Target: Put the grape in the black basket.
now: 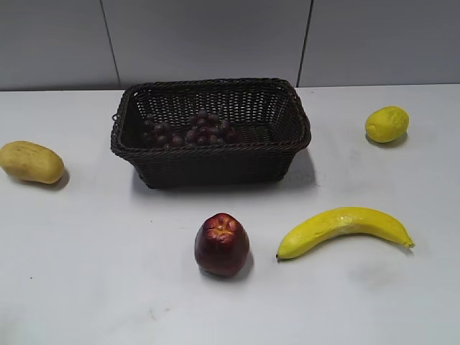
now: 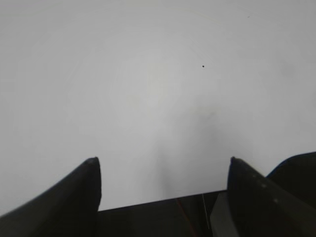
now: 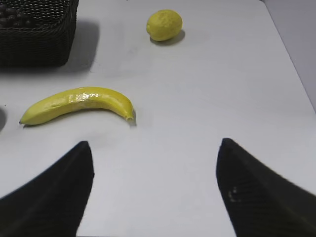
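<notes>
The grape [image 1: 190, 131], a bunch of small dark red-purple grapes, lies inside the black basket [image 1: 210, 154] at the table's back middle. A corner of the basket [image 3: 37, 47] with a few grapes [image 3: 12, 17] shows at the top left of the right wrist view. My left gripper [image 2: 163, 163] is open and empty over bare white table. My right gripper [image 3: 154, 145] is open and empty over the table, to the right of the banana. Neither gripper shows in the exterior view.
A dark red apple [image 1: 222, 244] stands in front of the basket. A banana [image 1: 343, 228] [image 3: 76, 104] lies to its right. A lemon [image 1: 387, 123] [image 3: 164, 24] sits back right. A yellow potato-like fruit [image 1: 31, 162] lies at the left.
</notes>
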